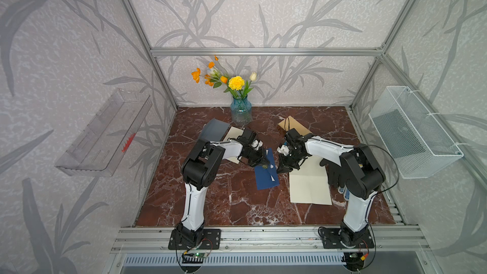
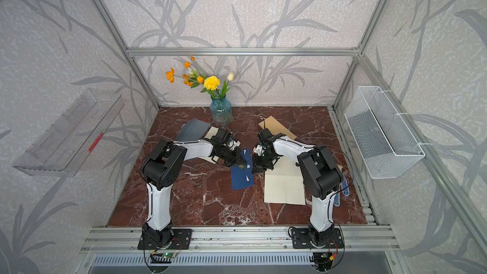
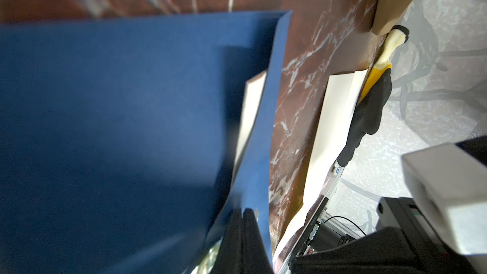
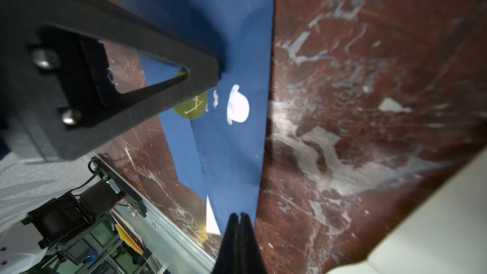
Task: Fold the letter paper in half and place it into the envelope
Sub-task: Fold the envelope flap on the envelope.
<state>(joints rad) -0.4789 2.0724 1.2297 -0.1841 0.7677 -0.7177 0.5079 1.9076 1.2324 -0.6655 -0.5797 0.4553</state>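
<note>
our left gripper (image 3: pixel 242 213) has its fingers pressed together on the upper layer of the navy envelope (image 3: pixel 118 127), and that layer bows up from the table towards the tips. in the mouth this opens we see the letter paper (image 3: pixel 250 117), a cream strip lying inside the navy envelope. our right gripper (image 4: pixel 239 217) is clenched too, its tips meeting right at the envelope's long edge. we cannot tell whether any paper sits between them. in the right wrist view the left gripper's tip lands beside a round green sticker (image 4: pixel 191 110), which sits next to a white hat print (image 4: pixel 238 108) on the blue face. in both top views the two grippers face each other over the envelope's far end, and the envelope lies near the middle of the red marble tabletop (image 1: pixel 224 201). just beside it, on our right, lies a larger cream sheet with cross creases (image 1: pixel 309 183), with a black glove (image 1: pixel 330 173) at its outer edge. farther back are a tan kraft envelope (image 1: pixel 297 127), a grey envelope (image 1: pixel 214 129) and a blue glass vase of flowers (image 1: pixel 241 113).
</note>
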